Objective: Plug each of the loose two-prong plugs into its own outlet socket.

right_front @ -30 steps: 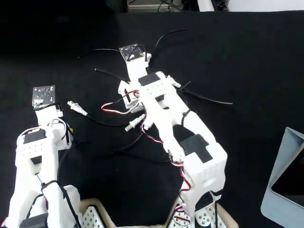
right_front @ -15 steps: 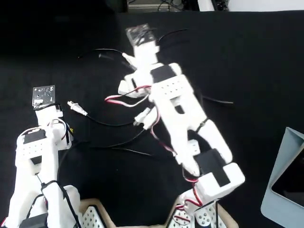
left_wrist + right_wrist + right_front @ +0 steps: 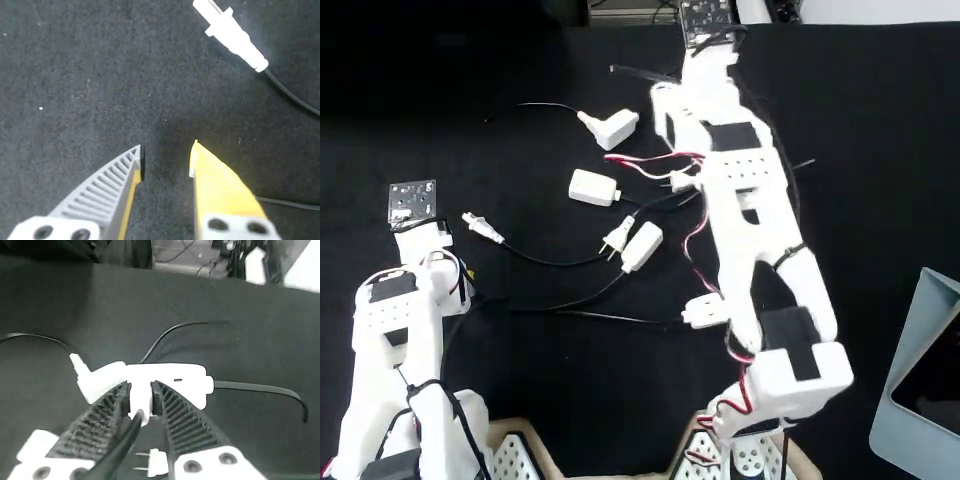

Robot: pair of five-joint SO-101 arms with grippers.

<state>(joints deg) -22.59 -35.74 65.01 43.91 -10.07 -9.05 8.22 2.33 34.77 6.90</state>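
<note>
One slim white plug (image 3: 231,32), black cord (image 3: 290,94), loose on mat (image 3: 75,75).

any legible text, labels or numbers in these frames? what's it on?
No readable text anywhere.
On the left wrist board: pale specks, too small to read.
On the right wrist board: the same, illegible.
On the socket in the right pincer: one tiny dark mark, too small to read.
On the plug: nothing printed.

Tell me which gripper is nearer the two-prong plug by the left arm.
Left. The left gripper is just beside the plug; the right gripper is far at the table's back edge.
</note>
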